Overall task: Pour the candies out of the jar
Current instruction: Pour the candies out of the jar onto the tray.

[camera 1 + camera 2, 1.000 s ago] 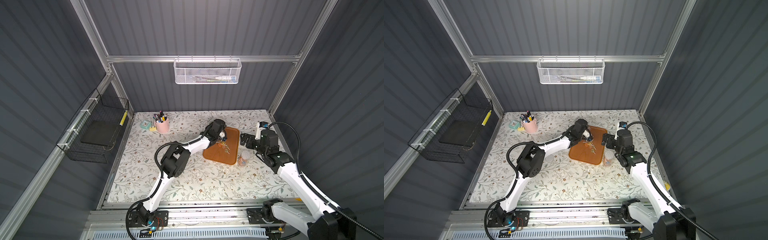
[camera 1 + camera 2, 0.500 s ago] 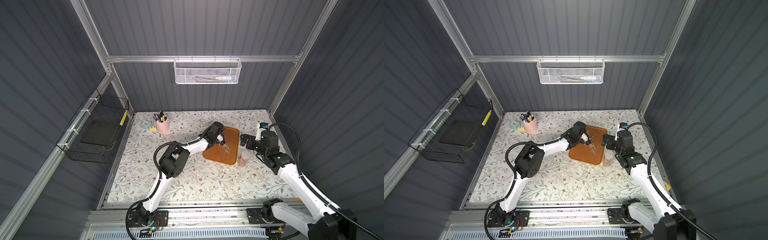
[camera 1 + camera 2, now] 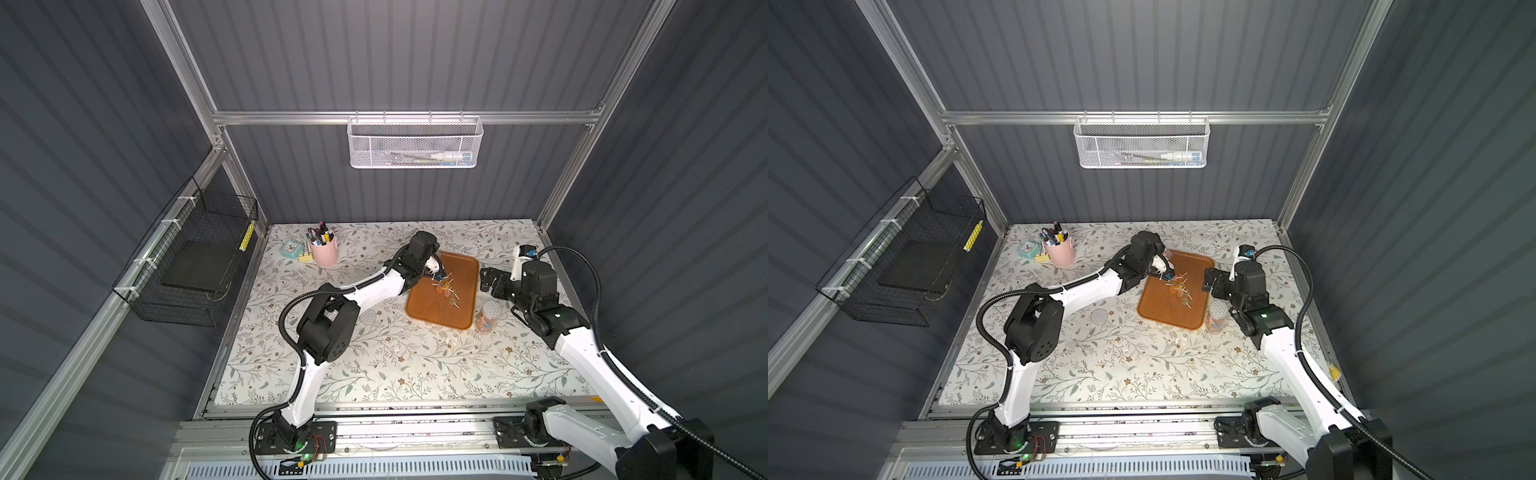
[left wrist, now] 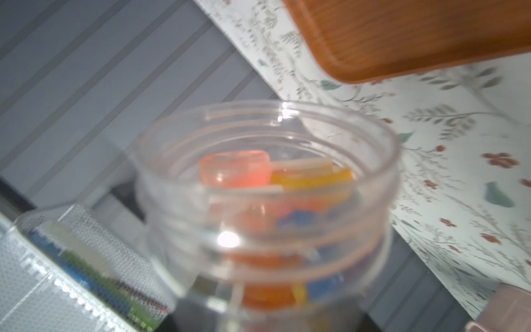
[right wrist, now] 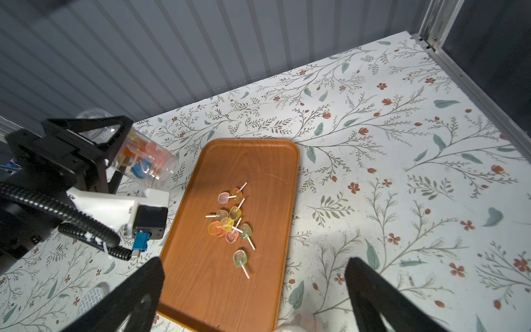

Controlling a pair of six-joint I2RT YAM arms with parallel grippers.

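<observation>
Candies (image 5: 230,221) lie in a small loose heap on the middle of the brown tray (image 5: 258,161), with pink, orange, yellow and pale green heads and thin white sticks that point in different directions; one pale green candy lies a little apart from the heap. In both top views the heap (image 3: 446,291) shows as small orange spots on the tray. The left fingers (image 5: 94,126) are clamped on the clear jar (image 5: 149,162), which is tilted on its side above the desk (image 3: 374,365), just beside the far left corner of the tray, with its open mouth turned toward the tray. More candies (image 4: 235,169), pink, orange and blue, lie inside the jar (image 4: 267,201), some of them close to the threaded rim. The right fingers (image 5: 138,296) stand wide apart and hold nothing; they hang over the near part of the tray. A second small jar (image 3: 487,318) with orange contents stands upright on the desk, just beside the near right corner of the tray. A small round white disc (image 3: 368,318) lies on the desk to the left of the tray, near the left arm.
</observation>
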